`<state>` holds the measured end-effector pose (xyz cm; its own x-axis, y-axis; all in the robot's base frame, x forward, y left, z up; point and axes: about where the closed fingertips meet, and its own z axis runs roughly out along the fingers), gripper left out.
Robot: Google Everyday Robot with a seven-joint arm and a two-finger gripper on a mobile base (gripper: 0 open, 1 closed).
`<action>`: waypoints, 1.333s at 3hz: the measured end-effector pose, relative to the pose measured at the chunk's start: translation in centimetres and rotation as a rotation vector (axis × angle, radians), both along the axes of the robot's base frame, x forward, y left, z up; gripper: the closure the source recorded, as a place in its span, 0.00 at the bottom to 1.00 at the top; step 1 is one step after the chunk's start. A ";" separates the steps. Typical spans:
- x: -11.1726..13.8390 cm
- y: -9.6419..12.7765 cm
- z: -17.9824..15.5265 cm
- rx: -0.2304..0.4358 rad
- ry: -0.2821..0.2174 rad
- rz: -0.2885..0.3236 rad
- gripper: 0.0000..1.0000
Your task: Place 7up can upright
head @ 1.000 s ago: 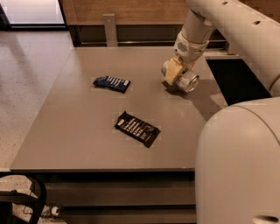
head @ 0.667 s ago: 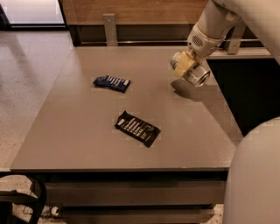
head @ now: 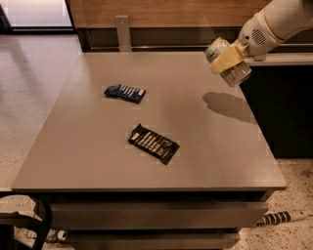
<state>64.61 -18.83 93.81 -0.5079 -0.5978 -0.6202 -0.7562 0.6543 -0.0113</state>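
Clutching 7up can (head: 238,73) above table (head: 88,146), gripper (head: 225,60)

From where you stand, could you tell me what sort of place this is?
Probably an office break area: a grey table, speckled floor and wood-panelled wall. The hand holds the 7up can above the table's far right edge.

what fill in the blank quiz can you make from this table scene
1. The gripper holds the 7up can in the air ____ the table, not touching it.
2. The can is ____ rather than upright.
3. A blue wrapper and a dark wrapper make ____ wrappers lying on the table.
Missing words: above; tilted; two
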 end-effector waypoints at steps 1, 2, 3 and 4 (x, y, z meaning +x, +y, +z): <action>-1.1 0.2 2.3 0.174 -0.160 0.158 1.00; -2.2 1.4 3.0 0.272 -0.304 0.335 1.00; -2.3 2.3 2.1 0.315 -0.352 0.390 1.00; -2.2 3.3 1.0 0.353 -0.341 0.393 1.00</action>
<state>62.44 -15.53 94.76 -0.0307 -0.4289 -0.9028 -0.9328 0.3368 -0.1283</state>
